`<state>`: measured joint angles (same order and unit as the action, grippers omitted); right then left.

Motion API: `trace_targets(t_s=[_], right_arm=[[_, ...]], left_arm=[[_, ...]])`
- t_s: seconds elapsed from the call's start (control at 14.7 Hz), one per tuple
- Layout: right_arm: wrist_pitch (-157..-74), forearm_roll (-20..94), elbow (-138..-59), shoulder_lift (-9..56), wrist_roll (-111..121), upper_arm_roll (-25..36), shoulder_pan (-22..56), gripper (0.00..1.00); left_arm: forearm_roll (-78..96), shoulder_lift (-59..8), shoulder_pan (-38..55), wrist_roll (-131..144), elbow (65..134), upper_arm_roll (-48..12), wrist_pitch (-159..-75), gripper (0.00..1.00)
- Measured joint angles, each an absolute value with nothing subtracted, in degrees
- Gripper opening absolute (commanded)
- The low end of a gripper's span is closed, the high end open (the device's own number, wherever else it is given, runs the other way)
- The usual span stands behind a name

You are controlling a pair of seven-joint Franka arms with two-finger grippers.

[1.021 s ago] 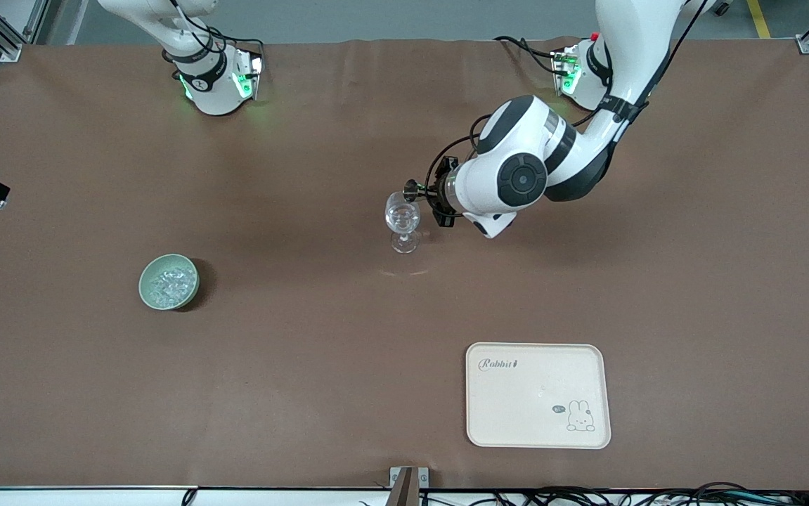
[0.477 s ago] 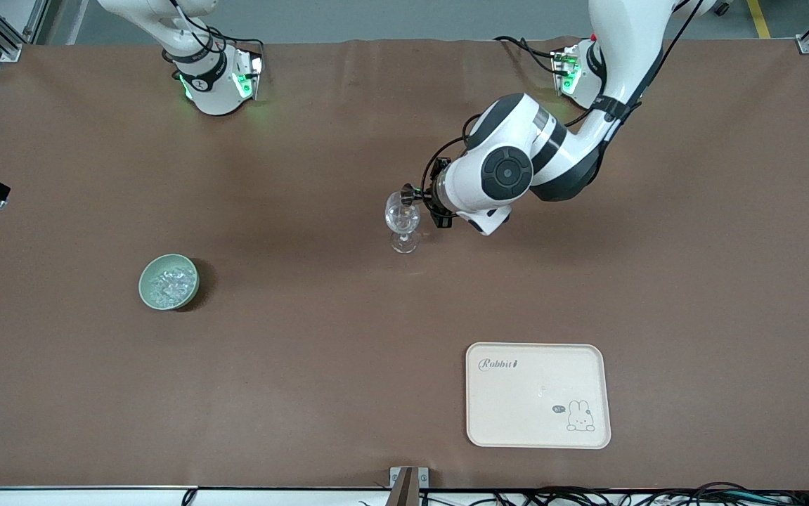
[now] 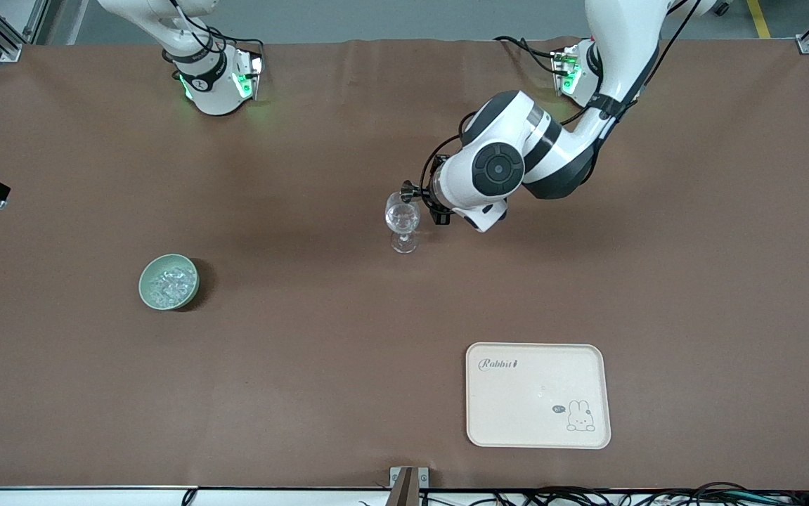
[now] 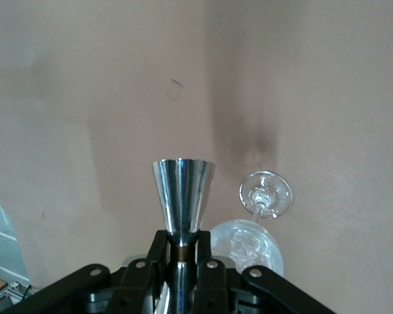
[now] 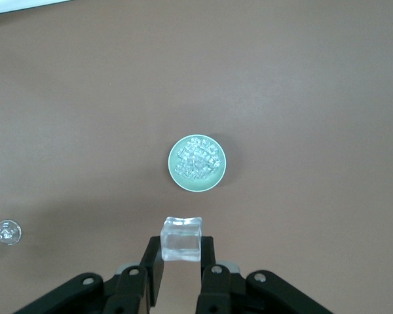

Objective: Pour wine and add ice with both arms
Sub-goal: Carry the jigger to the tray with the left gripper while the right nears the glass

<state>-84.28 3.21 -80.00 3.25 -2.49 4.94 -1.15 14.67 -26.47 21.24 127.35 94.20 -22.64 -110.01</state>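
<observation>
Now your left gripper (image 4: 181,261) pinches a steel jigger (image 4: 183,196) beside the wine glass (image 3: 403,219), while your right gripper (image 5: 181,261) pinches an ice cube (image 5: 181,239).

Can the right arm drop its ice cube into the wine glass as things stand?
Probably not yet. The right gripper holds an ice cube high over the green bowl, while the left gripper holds a metal jigger at the wine glass rim, crowding it.

Left pincer (image 3: 438,218) mostly hidden under wrist; wine glass (image 4: 252,232) bowl partly hidden by pincer.
</observation>
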Motion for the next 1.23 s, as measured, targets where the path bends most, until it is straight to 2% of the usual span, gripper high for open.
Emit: trace_targets(t_s=[0.48, 0.82, 1.02, 1.23], right_arm=[[-84.3, 3.2, -80.0, 3.2, -2.5, 4.9, -1.1, 0.01], [-84.3, 3.2, -80.0, 3.2, -2.5, 4.7, -0.5, 0.01], [-84.3, 3.2, -79.9, 3.3, -4.1, 4.5, 1.7, 0.01], [-84.3, 3.3, -79.9, 3.3, -11.0, 4.2, 7.3, 0.01]], left_arm=[[17.0, -26.8, 19.9, 116.6, 94.0, -22.2, -110.0, 0.00], [25.4, -27.2, 12.6, 102.2, 91.1, -21.9, -109.9, 0.00], [28.8, -30.0, 6.9, 96.6, 86.8, -21.7, -110.1, 0.00], [31.2, -35.8, 1.4, 92.5, 80.1, -21.6, -110.7, 0.00]])
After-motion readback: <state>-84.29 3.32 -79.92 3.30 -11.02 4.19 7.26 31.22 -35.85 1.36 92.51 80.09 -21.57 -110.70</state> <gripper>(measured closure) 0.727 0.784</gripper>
